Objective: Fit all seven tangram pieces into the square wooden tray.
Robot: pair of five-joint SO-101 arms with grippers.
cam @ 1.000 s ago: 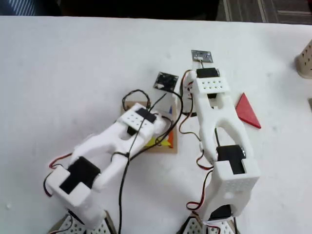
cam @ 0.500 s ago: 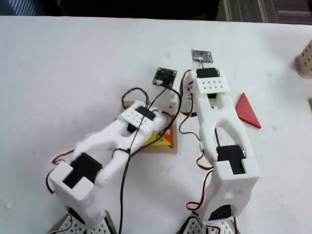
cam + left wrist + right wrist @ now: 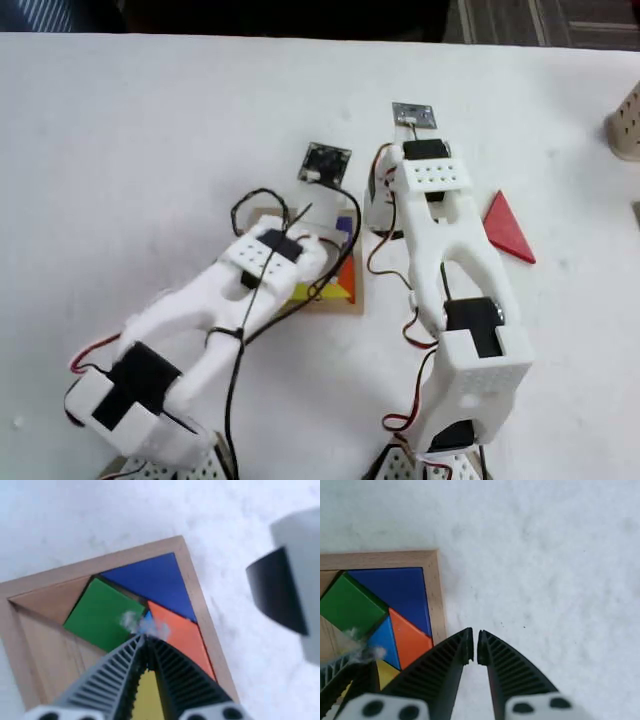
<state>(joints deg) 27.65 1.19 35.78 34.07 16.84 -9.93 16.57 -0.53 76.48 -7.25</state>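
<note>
Directly over the wooden tray (image 3: 190,580), the closed left hand (image 3: 145,644).

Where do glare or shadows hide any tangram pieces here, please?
High view: even light, no hard shadow on the red triangle. Left wrist view: a pale hazy patch veils where the green square meets the orange piece. Right wrist view: tray rim and pieces evenly lit.

The high view looks steeply down from well above the tabletop (image 3: 150,130), with the arm bases at 6 o'clock and the tray (image 3: 352,303) just 6 o'clock of centre. The wrist views look closely past the left hand (image 3: 145,641) and the right hand (image 3: 475,636). Both take in the tray corner holding the blue piece (image 3: 150,577).
</note>
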